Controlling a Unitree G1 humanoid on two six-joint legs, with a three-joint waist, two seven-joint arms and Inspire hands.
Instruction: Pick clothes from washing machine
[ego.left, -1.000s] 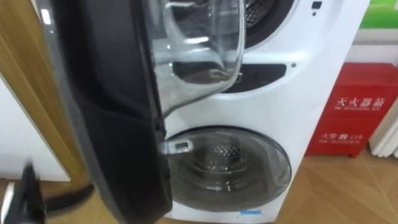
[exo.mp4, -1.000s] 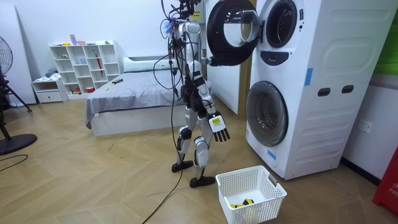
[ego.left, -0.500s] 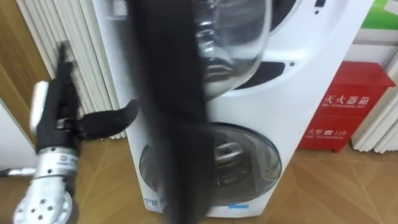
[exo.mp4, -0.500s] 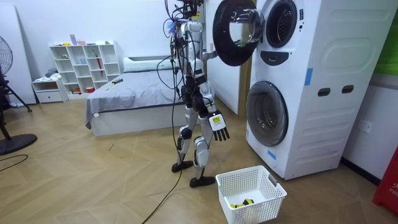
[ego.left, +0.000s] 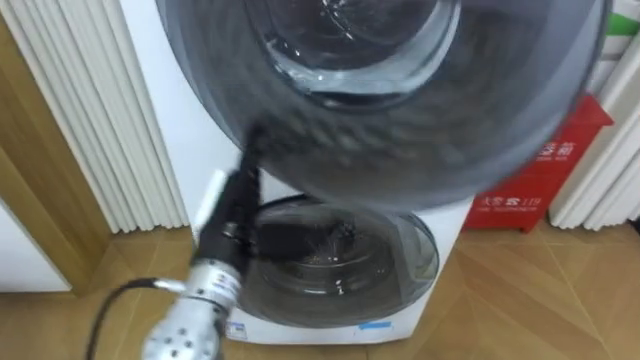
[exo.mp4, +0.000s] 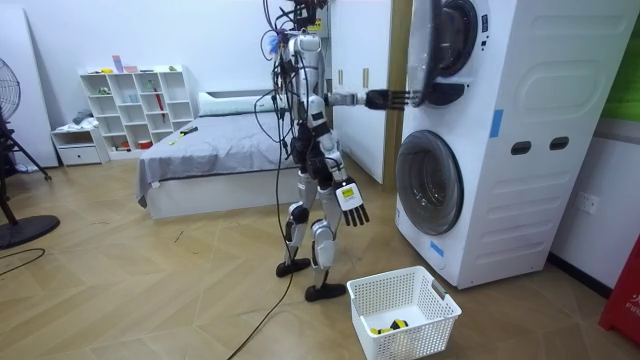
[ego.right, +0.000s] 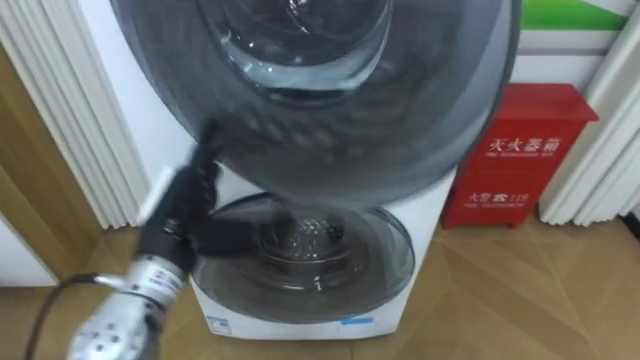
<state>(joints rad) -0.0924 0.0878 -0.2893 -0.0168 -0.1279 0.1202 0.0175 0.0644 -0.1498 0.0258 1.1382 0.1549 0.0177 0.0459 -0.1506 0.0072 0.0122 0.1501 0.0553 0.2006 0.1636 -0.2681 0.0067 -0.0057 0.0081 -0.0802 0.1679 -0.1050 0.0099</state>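
The stacked washing machine (exo.mp4: 500, 140) stands in front of me. Its upper round door (ego.left: 400, 120) is swung almost flat against the machine's front (exo.mp4: 425, 50). My left hand (ego.left: 235, 205) reaches up from the lower left, and its straight fingers (exo.mp4: 392, 98) lie against the door's lower left edge, so it is open. The lower drum door (ego.left: 340, 260) below it is closed, with its glass dark. My right hand (exo.mp4: 350, 203) hangs open beside my thigh. I see no clothes.
A white laundry basket (exo.mp4: 405, 310) with a small yellow thing inside sits on the wooden floor by my feet. A red box (ego.left: 540, 180) stands to the machine's right and a white ribbed panel (ego.left: 80, 110) to its left. A bed (exo.mp4: 200, 160) is behind me.
The upper door has swung from wide open to nearly against the machine. My left arm has stretched out with it, hand on the door. The eye view has shifted.
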